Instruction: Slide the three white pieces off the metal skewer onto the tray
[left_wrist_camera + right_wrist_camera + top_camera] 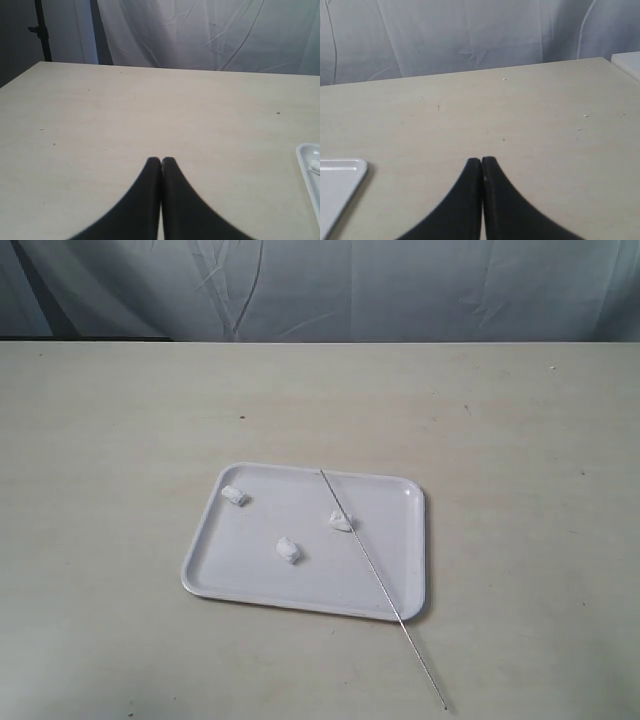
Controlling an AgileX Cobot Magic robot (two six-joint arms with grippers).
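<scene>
The white tray (400,540) lies mid-table with three white pieces on it: one at its far left (235,496), one in the middle (288,550), one (341,521) right beside the metal skewer (375,572). The skewer lies bare across the tray's right part, its near end sticking out over the table. Neither gripper shows in the exterior view. My left gripper (161,161) is shut and empty over bare table, with the tray's rim (301,156) and a white piece (315,166) at the frame edge. My right gripper (481,161) is shut and empty too, beside a tray corner (360,167).
A pale wooden table (520,440) carries everything, with a grey cloth backdrop (320,285) behind its far edge. A black stand (42,30) rises past the table's far corner in the left wrist view. A white object's corner (627,62) shows at the table's edge.
</scene>
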